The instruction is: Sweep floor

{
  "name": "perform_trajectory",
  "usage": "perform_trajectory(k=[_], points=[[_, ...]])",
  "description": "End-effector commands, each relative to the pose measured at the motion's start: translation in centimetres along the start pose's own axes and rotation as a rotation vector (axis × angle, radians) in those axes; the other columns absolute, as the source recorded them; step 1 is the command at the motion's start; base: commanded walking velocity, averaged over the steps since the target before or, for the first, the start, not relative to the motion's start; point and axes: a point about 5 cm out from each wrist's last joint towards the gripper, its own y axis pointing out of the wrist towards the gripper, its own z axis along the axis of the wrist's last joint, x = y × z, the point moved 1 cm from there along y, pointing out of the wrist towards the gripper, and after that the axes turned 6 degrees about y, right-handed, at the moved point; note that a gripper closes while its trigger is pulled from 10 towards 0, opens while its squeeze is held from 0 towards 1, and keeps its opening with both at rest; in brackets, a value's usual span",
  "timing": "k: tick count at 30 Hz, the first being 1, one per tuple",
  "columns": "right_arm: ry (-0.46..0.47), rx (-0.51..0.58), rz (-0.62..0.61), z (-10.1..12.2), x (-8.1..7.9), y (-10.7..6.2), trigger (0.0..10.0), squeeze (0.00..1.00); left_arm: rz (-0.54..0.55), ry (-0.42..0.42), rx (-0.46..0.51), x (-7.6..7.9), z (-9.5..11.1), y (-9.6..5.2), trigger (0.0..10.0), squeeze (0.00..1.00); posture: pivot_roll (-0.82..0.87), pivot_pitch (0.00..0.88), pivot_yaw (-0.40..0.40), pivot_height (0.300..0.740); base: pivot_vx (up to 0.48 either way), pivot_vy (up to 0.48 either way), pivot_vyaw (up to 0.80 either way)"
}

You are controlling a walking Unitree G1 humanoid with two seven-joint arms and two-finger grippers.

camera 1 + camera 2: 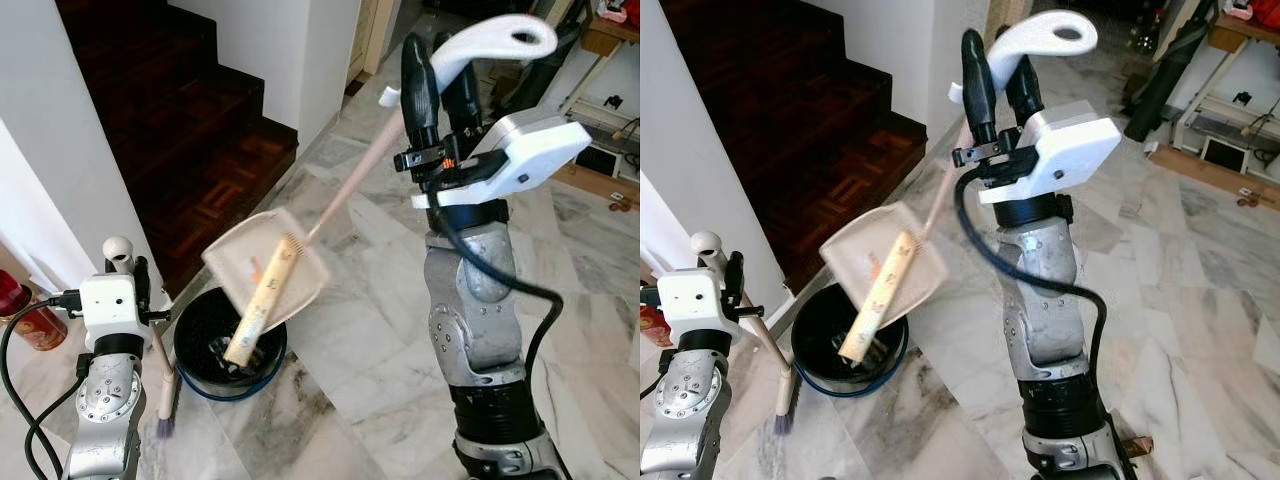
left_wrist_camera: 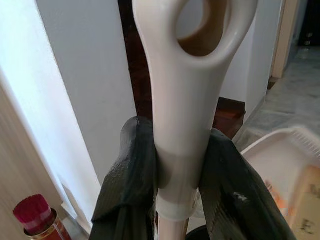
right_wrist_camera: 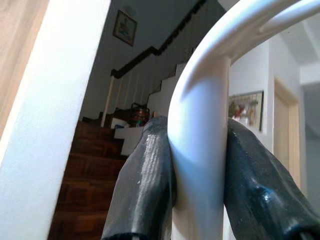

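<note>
Your right gripper (image 1: 441, 88) is raised close to the head camera, its two black fingers pinching the white looped grip of the dustpan handle (image 1: 352, 180); the right wrist view shows both fingers (image 3: 145, 185) pressed flat against that grip. From there the pale handle runs down and away to the robot's left, ending at the dustpan (image 1: 262, 262), which hangs tilted above the black bin (image 1: 215, 345) on the marble floor (image 1: 370, 350) near the foot of the dark wooden stairs (image 1: 200, 140). So the long axis is a steep diagonal, grip end high and to the right, pan end low and pointing at the bin, with the mouth turned downward. A long tan stick-like object (image 1: 262, 300) lies in the pan, its lower end reaching into the bin. You are tipping out, I judge, so keep the pan's lip over the bin opening and steepen the handle slowly until the load slides; a quick twist could throw it onto the floor. Your left gripper (image 2: 180, 170) is clamped on the top of the broom (image 1: 163, 375), just under its looped end, holding it upright beside the bin with the bristles low; keep it still.
</note>
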Motion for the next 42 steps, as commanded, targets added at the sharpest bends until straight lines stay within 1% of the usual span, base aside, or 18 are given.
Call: perform_trajectory(k=[1,12,23,25,35,42], points=[[-0.008,0.134,0.010,2.5,-0.3,0.6,10.0,0.00,-0.008,0.003,0.068,0.3,1.2,0.1,10.0,0.00,0.17,0.119,-0.136,0.740,0.000,0.000,0.00],[-0.010,0.145,-0.015,2.7,-0.4,0.6,10.0,0.00,-0.009,0.005,0.072,0.3,1.3,0.1,10.0,0.00,0.17,0.119,-0.138,0.740,0.000,0.000,0.00],[-0.110,0.182,0.020,3.3,-0.8,0.6,10.0,0.00,-0.007,0.008,0.077,0.4,1.4,0.0,10.0,0.00,0.16,0.119,-0.140,0.740,0.000,0.000,0.00],[-0.138,0.192,0.050,3.4,-1.4,0.6,10.0,0.00,-0.007,0.009,0.079,0.4,1.4,0.0,10.0,0.00,0.16,0.119,-0.140,0.740,0.000,0.000,0.00],[-0.155,0.202,0.044,3.5,-1.4,0.5,10.0,0.00,-0.012,0.018,0.085,0.5,1.4,0.1,10.0,0.00,0.16,0.117,-0.142,0.740,0.000,0.000,0.00],[-0.223,0.241,0.044,3.9,-1.6,0.5,10.0,0.00,-0.013,0.022,0.088,0.6,1.5,0.1,10.0,0.00,0.16,0.114,-0.145,0.740,0.000,0.000,0.00]])
